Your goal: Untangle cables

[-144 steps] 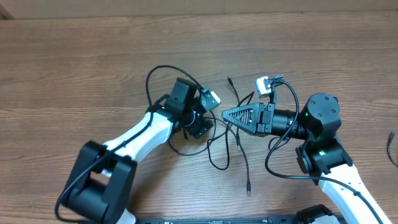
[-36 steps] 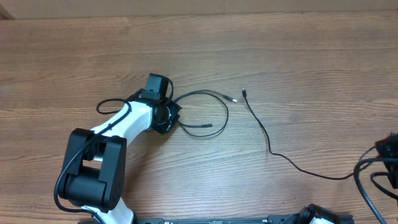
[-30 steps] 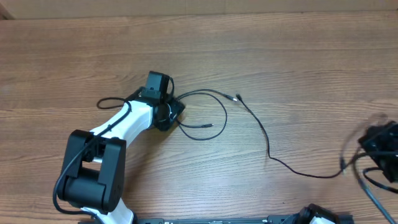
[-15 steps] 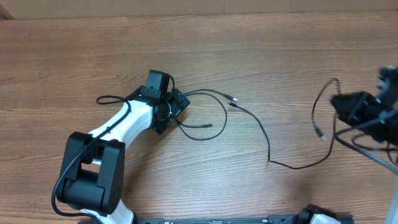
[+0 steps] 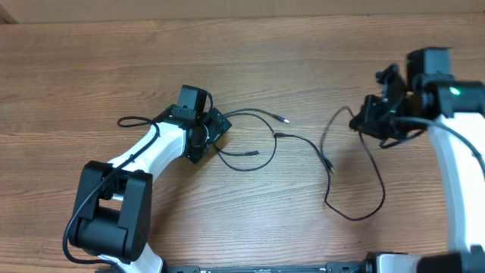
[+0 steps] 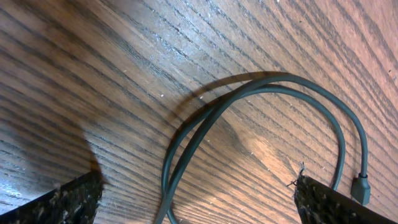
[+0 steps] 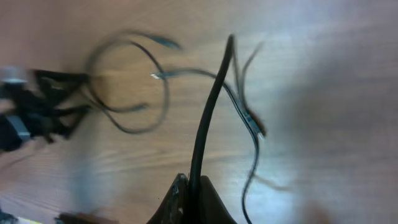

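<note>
Overhead looks straight down on table (image 5: 303,45). Left wrist close above wood, cable loop (image 6: 166,180) filling frame. Right wrist higher, facing 9 o'clock, shares that loop.

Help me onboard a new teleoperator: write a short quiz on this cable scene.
1. True or false: the left pincer is clamped on a cable.
2. The right pincer grips: A) nothing, B) a thin black cable, C) a cloth.
3. Fill in: the looped cable beside the left pincer lies on the ____.
Key: 1 false, it stands open; 2 B; 3 table.
</note>
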Motion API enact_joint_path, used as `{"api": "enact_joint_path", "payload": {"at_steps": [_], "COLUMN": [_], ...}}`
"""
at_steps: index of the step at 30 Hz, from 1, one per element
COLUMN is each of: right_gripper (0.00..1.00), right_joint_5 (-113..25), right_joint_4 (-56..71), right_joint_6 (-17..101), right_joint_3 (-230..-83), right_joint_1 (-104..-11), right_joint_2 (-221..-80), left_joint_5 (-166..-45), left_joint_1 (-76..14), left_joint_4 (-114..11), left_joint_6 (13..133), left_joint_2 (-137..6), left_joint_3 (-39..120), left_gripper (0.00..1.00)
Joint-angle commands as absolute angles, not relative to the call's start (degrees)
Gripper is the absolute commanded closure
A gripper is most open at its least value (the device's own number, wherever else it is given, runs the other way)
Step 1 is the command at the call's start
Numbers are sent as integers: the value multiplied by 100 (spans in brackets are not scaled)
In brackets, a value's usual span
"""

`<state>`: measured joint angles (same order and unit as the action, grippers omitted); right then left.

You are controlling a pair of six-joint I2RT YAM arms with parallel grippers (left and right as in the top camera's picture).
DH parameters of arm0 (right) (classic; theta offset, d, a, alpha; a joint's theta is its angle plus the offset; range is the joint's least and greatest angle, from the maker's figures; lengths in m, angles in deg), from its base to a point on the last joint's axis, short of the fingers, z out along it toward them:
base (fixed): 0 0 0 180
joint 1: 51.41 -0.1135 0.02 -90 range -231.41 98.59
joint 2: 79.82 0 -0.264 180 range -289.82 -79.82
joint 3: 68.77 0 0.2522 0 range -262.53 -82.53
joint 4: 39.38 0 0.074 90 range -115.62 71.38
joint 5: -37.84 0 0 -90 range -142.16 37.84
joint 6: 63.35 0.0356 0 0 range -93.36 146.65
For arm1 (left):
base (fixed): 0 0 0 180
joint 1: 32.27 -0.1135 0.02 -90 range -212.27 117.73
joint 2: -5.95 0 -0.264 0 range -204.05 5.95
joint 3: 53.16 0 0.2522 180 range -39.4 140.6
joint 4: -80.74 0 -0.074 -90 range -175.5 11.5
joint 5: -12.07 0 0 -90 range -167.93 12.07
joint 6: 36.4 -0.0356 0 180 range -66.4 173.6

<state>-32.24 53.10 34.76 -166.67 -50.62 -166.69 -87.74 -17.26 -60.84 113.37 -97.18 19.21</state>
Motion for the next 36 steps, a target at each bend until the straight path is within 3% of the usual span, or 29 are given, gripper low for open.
{"api": "enact_joint_path", "payload": {"at_steps": [1, 11, 14, 17, 27, 31, 36], "right_gripper": [96, 95, 92, 82, 85, 74, 69], "right_joint_5": [-3493, -4070, -4817, -4791, -4382, -4229, -4450], "right_joint_4": [5305, 4245, 3550, 2912, 2029, 1791, 1533], "right_joint_6": [3588, 3474, 3612, 3525, 3538, 3538, 3540], "right_joint_3": [-16527, -15585, -15240, -14803, -13583, -13386, -13353], "right_joint_1": [-5453, -6074, -6071, -6074, -6074, -6074, -6074], "right_joint_2": [-16844, -16947, -16949, -16953, -16955, -16960, -16960], "left_joint_5": [-8343, -8345, -8350, -8350, -8347, -8347, -8347], "left_joint_1": [-1753, -1753, -1753, -1753, -1753, -1753, -1753], "left_joint_4": [-6070, -6086, -6086, -6086, -6095, -6095, -6092], "left_joint_6": [11189, 11186, 11189, 11189, 11189, 11189, 11189], "left_joint_2": [-10054, -10054, -10054, -10054, -10057, -10054, -10054], "left_joint_3": [1621, 1621, 1621, 1621, 1621, 1621, 1621], "left_gripper": [0, 1, 1, 1, 1, 0, 0]}}
